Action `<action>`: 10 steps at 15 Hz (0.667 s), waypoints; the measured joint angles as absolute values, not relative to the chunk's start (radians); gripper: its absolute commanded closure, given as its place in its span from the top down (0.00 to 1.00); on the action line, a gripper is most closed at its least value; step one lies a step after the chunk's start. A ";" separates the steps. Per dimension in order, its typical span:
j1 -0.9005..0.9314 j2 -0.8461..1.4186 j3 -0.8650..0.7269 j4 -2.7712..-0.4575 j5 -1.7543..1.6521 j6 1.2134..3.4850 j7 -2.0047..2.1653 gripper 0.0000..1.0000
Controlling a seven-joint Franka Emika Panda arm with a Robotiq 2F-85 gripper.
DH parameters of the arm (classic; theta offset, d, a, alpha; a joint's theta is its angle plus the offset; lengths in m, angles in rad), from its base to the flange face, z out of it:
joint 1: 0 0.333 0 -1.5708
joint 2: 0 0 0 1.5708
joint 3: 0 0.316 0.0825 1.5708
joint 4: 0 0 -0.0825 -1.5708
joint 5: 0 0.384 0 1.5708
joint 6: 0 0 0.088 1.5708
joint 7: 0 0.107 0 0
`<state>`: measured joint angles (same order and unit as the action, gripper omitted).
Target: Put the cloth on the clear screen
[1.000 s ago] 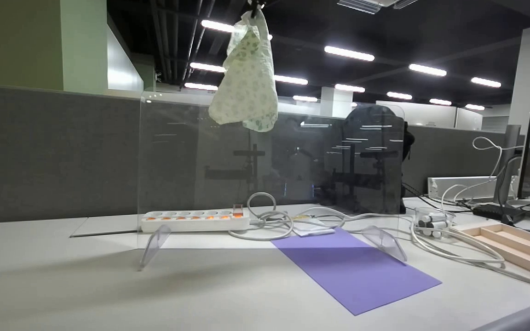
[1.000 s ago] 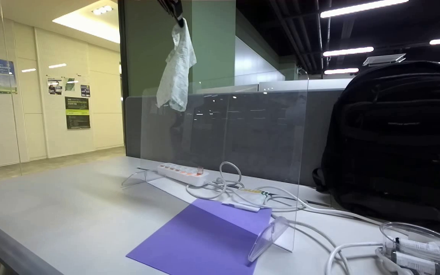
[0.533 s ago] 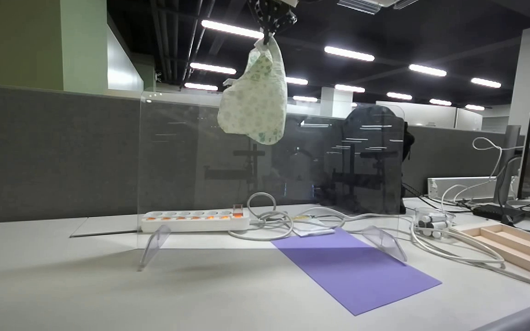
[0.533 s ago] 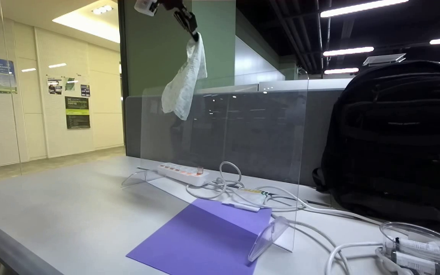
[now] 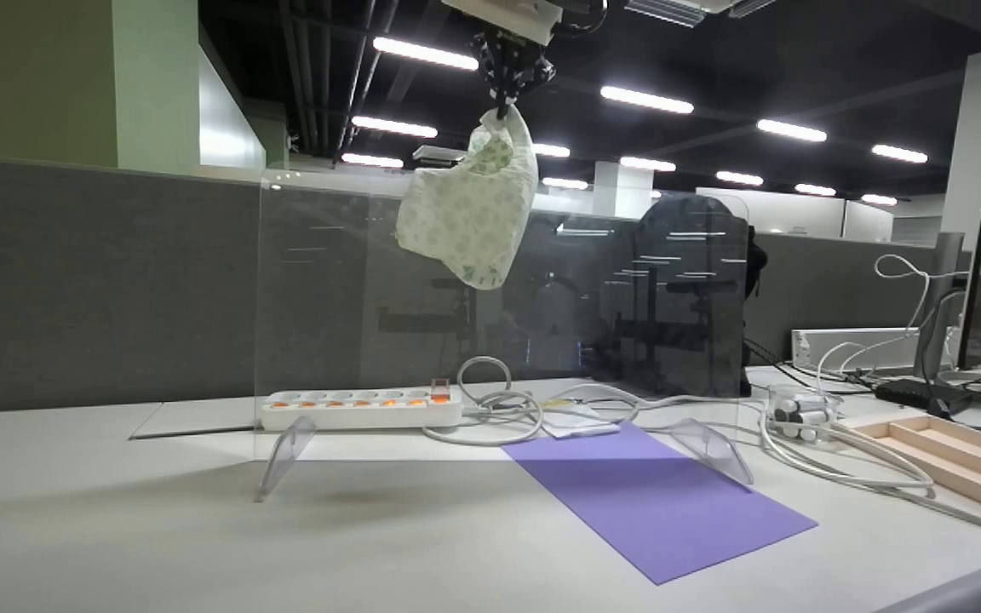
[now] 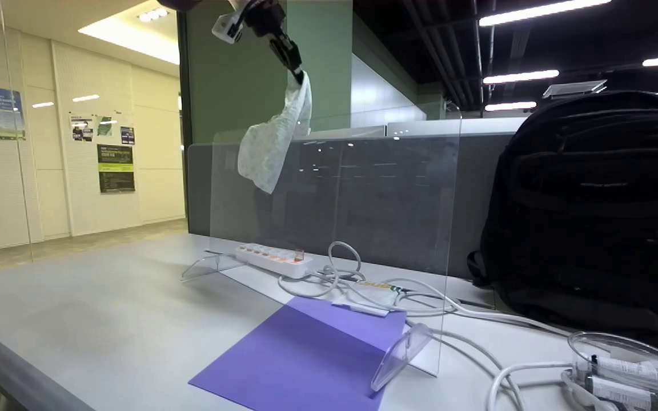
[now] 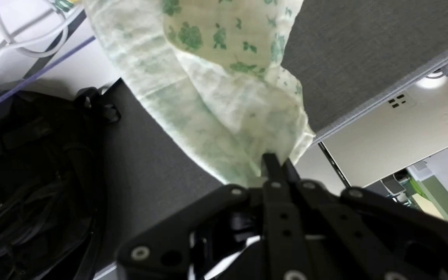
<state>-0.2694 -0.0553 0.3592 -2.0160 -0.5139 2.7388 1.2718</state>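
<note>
Green-patterned cloth (image 5: 475, 209) hangs from the tool (image 5: 503, 110), contact with the screen (image 5: 333, 298) unclear.

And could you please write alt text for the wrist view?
A pale, green-patterned cloth is pinched in black jaws at the bottom, fanning out toward the top edge. Behind it is a grey partition; at left are white cables and, lower down, a black backpack.

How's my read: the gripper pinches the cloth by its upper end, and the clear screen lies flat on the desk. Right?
Not quite: the clear screen isn't lying flat. It stands upright on the desk, on two clear feet, as seen in both exterior views. The rest holds: the gripper pinches the cloth by its upper end.
</note>
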 measured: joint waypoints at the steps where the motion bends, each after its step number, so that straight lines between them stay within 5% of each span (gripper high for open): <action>1: -0.272 -0.054 0.358 -2.016 -0.515 2.731 1.280 0.28; 10: -0.281 -0.050 0.357 -2.016 -0.513 2.695 1.321 0.88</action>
